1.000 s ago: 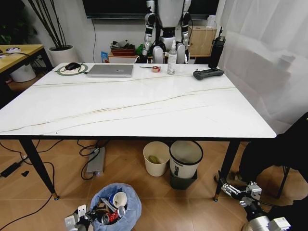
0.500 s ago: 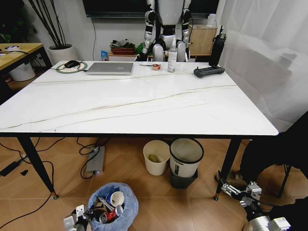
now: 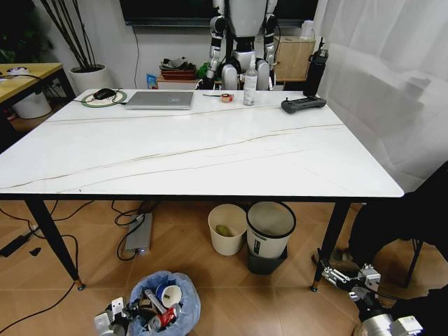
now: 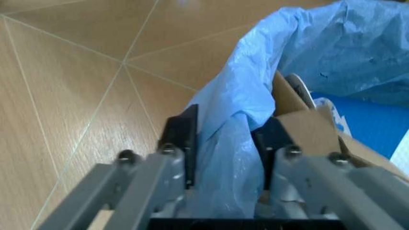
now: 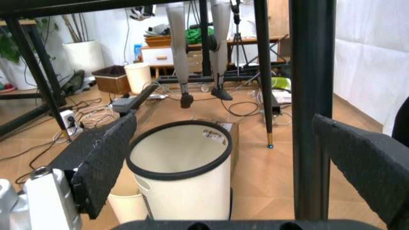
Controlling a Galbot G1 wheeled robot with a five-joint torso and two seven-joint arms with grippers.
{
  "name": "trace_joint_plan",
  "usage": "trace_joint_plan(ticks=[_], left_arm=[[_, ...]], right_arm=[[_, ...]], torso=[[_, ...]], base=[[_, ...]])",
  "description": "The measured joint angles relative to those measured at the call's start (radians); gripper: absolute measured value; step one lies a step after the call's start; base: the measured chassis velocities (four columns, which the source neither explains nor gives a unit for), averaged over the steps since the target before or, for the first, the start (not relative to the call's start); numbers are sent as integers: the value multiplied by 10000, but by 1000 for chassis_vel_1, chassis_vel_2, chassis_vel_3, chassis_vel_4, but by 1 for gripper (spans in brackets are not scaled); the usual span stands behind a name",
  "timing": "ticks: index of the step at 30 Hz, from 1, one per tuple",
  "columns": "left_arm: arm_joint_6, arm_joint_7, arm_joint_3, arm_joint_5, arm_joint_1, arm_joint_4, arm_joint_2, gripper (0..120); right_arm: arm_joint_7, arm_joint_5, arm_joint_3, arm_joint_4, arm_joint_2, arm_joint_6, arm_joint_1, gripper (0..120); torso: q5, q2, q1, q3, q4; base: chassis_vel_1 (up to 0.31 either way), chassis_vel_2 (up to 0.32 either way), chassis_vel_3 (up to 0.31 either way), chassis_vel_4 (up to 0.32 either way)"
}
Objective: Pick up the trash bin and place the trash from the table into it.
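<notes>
I see the table [image 3: 210,150] ahead. The trash bin [image 3: 166,301] sits on the floor before it, trash [image 3: 159,308] inside. My left gripper [image 4: 223,143] pinches its bag rim. My right gripper [image 5: 230,158] hangs wide open, empty.

Wood-tile floor [image 3: 210,294], white curtain [image 3: 392,70] right, wooden desk [image 3: 24,75] left.

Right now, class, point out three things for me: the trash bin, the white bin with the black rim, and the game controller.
trash bin [image 3: 183,288]: head view, on the blue bag's puffed rim.
white bin with the black rim [image 5: 181,178]: right wrist view, on its cream side wall.
game controller [image 3: 302,105]: head view, on the middle of its black body.
</notes>
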Motion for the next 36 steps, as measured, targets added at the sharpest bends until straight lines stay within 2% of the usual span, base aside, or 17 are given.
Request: trace_joint_plan(ticks=[2, 6, 7, 12, 13, 14, 18, 21, 22, 29, 30, 36], left_arm=[[-26, 3, -29, 2, 20, -20, -5, 43], [-35, 0, -110, 7, 318, -411, 52, 58], [-35, 0, -110, 7, 318, -411, 52, 58], [-42, -104, -331, 1, 1093, -1622, 217, 78], [-74, -137, -455, 3, 1468, -2297, 265, 84], [-74, -137, -455, 3, 1468, -2297, 265, 84], [-471, -172, -761, 193, 2300, -3615, 290, 98], [-862, -200, -1006, 511, 2782, -4324, 258, 100], [-862, -200, -1006, 511, 2782, -4324, 258, 100], [-2061, -241, -1851, 2288, 4122, -7624, 179, 100], [-2061, -241, -1851, 2288, 4122, -7624, 179, 100], [-2394, -257, -2263, 3102, 5331, -9885, 257, 100]], right_arm=[[0, 0, 0, 0, 0, -1, 0, 100], [0, 0, 0, 0, 0, 0, 0, 100], [0, 0, 0, 0, 0, 0, 0, 100], [0, 0, 0, 0, 0, 0, 0, 100], [0, 0, 0, 0, 0, 0, 0, 100], [0, 0, 0, 0, 0, 0, 0, 100], [0, 0, 0, 0, 0, 0, 0, 100], [0, 0, 1, 0, 0, 0, 0, 100], [0, 0, 1, 0, 0, 0, 0, 100], [0, 0, -1, 0, 0, -1, 1, 100], [0, 0, -1, 0, 0, -1, 1, 100], [0, 0, 0, 0, 0, 0, 1, 100]], torso=[[1, 7, 3, 4, 0], [-2, 17, 8, 10, 0], [-2, 17, 8, 10, 0], [-1, 26, 11, 14, 1], [0, 28, 12, 15, 0], [0, 28, 12, 15, 0], [0, 35, 14, 19, 0], [-1, 36, 15, 21, 1], [-1, 36, 15, 21, 1], [5, 45, 19, 24, -1], [5, 45, 19, 24, -1], [-2, 47, 20, 27, 1]], base=[[0, 0, 0, 0], [0, 0, 0, 0], [0, 0, 0, 0], [0, 0, 0, 0], [0, 0, 0, 0], [0, 0, 0, 0], [0, 0, 0, 0], [0, 0, 0, 0], [0, 0, 0, 0], [0, 0, 0, 0], [0, 0, 0, 0], [0, 0, 0, 0]])
